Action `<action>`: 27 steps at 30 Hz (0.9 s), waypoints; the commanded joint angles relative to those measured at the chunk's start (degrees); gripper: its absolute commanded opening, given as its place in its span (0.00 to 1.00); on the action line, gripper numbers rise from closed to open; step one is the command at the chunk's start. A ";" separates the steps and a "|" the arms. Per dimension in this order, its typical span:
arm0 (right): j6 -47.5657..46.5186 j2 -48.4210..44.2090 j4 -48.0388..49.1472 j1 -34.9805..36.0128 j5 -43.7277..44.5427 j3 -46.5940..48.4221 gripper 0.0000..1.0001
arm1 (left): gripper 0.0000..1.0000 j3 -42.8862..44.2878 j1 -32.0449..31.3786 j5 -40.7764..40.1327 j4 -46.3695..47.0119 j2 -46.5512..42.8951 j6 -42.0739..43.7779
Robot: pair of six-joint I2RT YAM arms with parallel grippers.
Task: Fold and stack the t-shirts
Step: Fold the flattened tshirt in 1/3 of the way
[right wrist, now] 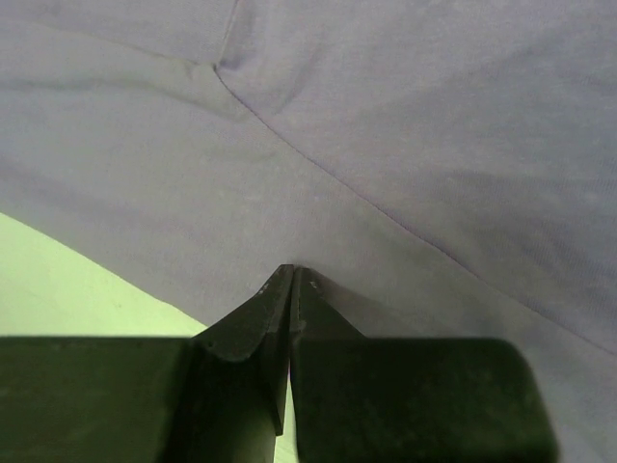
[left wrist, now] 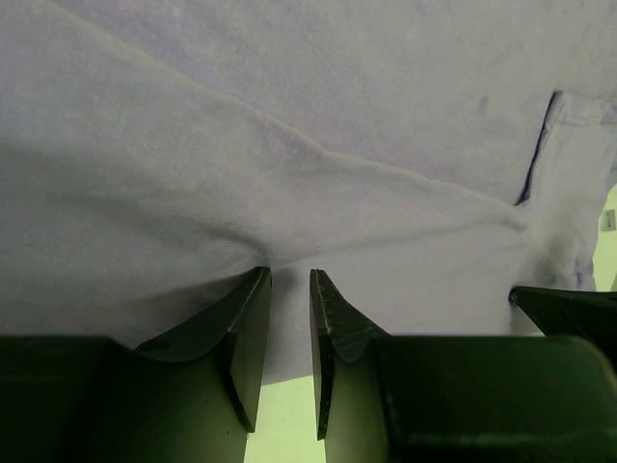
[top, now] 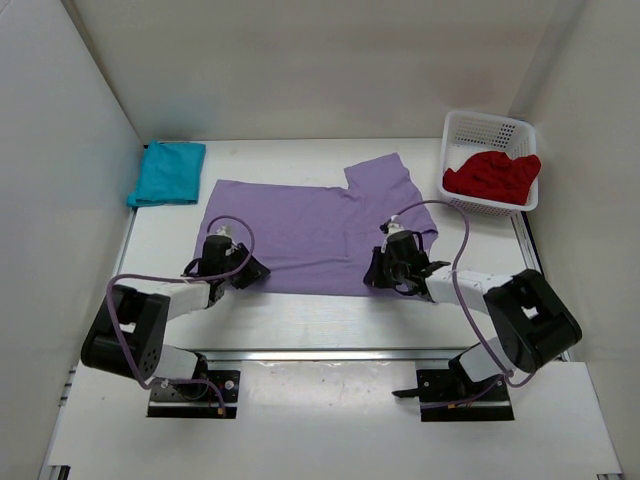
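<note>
While the lavender t-shirt (top: 300,225) lies spread flat across the middle of the bench (top: 330,320), both arms reach in low from six o'clock and meet its near hem. We see one sleeve sticking out toward one o'clock.

Over at seven o'clock on the shirt, the left gripper (top: 256,270) sits right at the hem. In the left wrist view its two fingers (left wrist: 253,309) stand a narrow gap apart, and cloth lies across their tips with soft creases running in toward them. We cannot tell whether it really has any fabric caught in that gap.

Now to five o'clock on the shirt: the right gripper (top: 375,275) is on the hem too. In its wrist view the fingers (right wrist: 246,328) are pressed tight together on the cloth edge, and a long crease runs away from the tips across the shirt. That looks like a pinch of lavender fabric.

Up at ten o'clock on the bench, the teal t-shirt (top: 168,172) rests folded against the left wall. At two o'clock, the red t-shirt (top: 492,175) lies heaped in the white basket (top: 485,128).
</note>
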 commanded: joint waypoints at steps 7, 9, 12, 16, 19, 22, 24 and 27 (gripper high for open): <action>2.24 -10.31 -7.13 6.09 3.09 -9.21 0.00 | 0.36 -12.12 -2.66 -0.44 -13.50 -14.82 0.70; 2.77 -12.35 -7.93 6.97 2.91 -9.92 0.00 | 0.38 -14.25 -2.84 -0.26 -15.08 -19.50 0.25; 2.25 -14.90 -10.65 6.19 1.68 -6.68 0.02 | 0.42 -12.24 -1.61 -1.57 -19.20 -26.09 0.86; -0.57 -17.10 -12.25 1.28 -1.91 2.01 0.14 | 0.51 2.95 0.15 -5.18 -22.39 -24.88 5.51; -1.97 -15.44 -10.23 -1.63 -4.11 7.11 0.15 | 0.99 14.12 1.63 -9.84 -21.25 -16.63 6.32; -2.50 -11.57 -8.82 -2.34 -5.35 10.81 0.08 | 0.99 20.63 6.90 -5.63 -16.95 -6.61 4.74; -2.77 -9.81 -7.33 -2.08 -5.97 11.09 0.08 | 0.98 25.45 9.02 -7.02 -14.83 1.19 5.61; -3.29 -8.93 -4.52 -1.37 -6.49 10.47 0.09 | 0.90 33.27 12.80 -7.38 -16.23 11.21 9.12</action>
